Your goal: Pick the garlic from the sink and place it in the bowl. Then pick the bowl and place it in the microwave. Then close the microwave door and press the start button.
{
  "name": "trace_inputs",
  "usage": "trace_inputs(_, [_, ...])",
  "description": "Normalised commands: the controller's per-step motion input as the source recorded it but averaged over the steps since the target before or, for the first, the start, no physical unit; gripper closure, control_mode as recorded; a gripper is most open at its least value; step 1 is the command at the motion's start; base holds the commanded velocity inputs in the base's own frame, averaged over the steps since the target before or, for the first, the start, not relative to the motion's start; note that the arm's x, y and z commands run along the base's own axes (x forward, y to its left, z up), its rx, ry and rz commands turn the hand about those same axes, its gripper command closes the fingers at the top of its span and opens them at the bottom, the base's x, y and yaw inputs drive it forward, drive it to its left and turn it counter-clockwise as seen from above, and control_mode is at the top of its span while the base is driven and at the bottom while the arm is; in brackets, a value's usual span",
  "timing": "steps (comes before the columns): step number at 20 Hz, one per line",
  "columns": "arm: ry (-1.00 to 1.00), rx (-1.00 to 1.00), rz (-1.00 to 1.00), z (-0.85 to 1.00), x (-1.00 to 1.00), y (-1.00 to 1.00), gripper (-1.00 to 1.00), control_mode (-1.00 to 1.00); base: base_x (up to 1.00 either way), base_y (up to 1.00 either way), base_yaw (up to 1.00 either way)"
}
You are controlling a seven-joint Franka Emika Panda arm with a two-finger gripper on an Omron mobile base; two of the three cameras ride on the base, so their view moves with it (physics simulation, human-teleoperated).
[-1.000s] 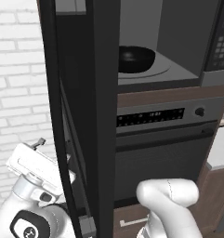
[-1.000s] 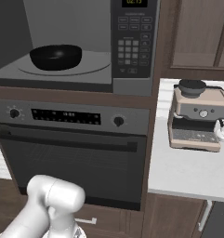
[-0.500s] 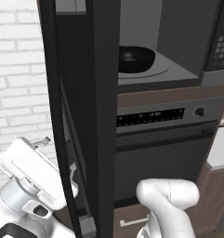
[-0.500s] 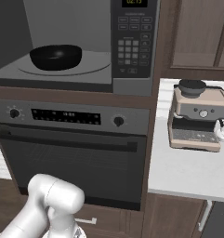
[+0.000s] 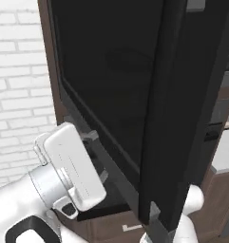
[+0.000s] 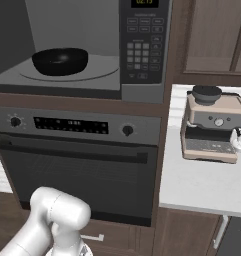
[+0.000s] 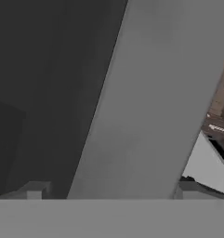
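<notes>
The microwave door (image 5: 149, 95) is the biggest thing in the left base view, a dark glass panel swung out and standing at a slant, while the microwave (image 6: 82, 47) in the right base view sits open above the oven (image 6: 77, 170). The bowl (image 6: 60, 61) rests on the turntable inside, left of the keypad (image 6: 142, 52); whether the garlic lies in it cannot be told. A coffee machine (image 6: 212, 131) stands on the surface (image 6: 207, 185) to the right. The gripper (image 5: 94, 156) is pressed close against the door's outer face near its lower edge; whether the jaws are parted or closed cannot be told. To close the door well, I judge the push should stay flat and steady along the arc until it latches, then go for the start button.
</notes>
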Motion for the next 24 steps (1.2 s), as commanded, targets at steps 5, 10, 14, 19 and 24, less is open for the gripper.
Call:
trace_inputs(5, [-0.01, 0.41, 0.25, 0.24, 0.0, -0.91, -1.0, -1.0, 0.0, 0.0, 0.0])
trace_inputs(10, [0.0, 0.46, 0.32, 0.15, 0.08, -0.95, -1.0, -1.0, 0.0, 0.0, 0.0])
trace_inputs(14, [0.0, 0.43, 0.32, 0.27, 0.33, -0.88, -1.0, -1.0, 0.0, 0.0, 0.0])
trace_inputs(19, [0.0, 0.31, 0.36, 0.12, 0.78, -0.72, -1.0, -1.0, 0.0, 0.0, 0.0])
trace_inputs(24, [0.0, 0.18, 0.3, 0.09, 0.97, -0.29, -1.0, -1.0, 0.0, 0.0, 0.0])
